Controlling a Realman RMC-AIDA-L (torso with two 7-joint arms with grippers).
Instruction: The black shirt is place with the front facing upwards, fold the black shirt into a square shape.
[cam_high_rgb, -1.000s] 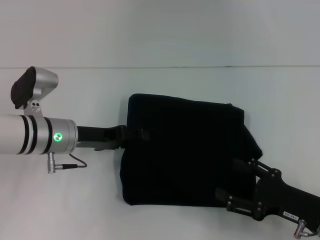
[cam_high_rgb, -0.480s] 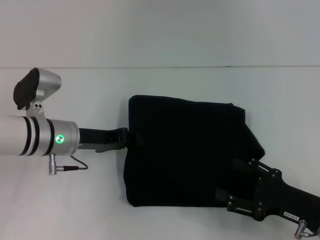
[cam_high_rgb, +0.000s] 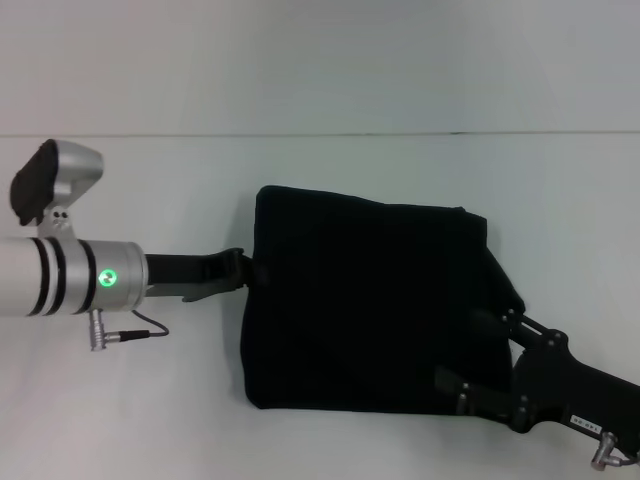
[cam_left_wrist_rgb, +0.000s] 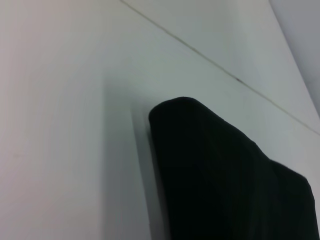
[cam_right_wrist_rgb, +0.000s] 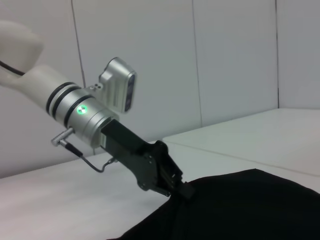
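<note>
1. The left gripper (cam_high_rgb: 245, 268) reaches in from the robot's left, low over the white tabletop (cam_high_rgb: 150, 400), at the end of a silver wrist with a green light. Its tip meets the left edge of the black shirt (cam_high_rgb: 365, 305), about a third of the way down that edge.
2. In the right wrist view the same left gripper (cam_right_wrist_rgb: 181, 189) has its black fingers (cam_right_wrist_rgb: 172, 179) drawn together at the rim of the cloth; whether they pinch the fabric or only touch it, I cannot tell.
3. The black shirt lies in the middle of the tabletop, folded into a rough rectangle. Its left and lower edges run fairly straight, the upper edge slopes down toward the right, and the right side bulges out in an uneven flap. No lettering or label shows on the upper face.
4. In the left wrist view a rounded folded corner of the black shirt (cam_left_wrist_rgb: 215, 170) lies flat on the white tabletop (cam_left_wrist_rgb: 65, 125).
5. The right gripper (cam_high_rgb: 478, 352) comes in from the lower right, its black linkage lying over the shirt's lower right corner. Its fingers merge with the dark cloth, but they are wide open.
</note>
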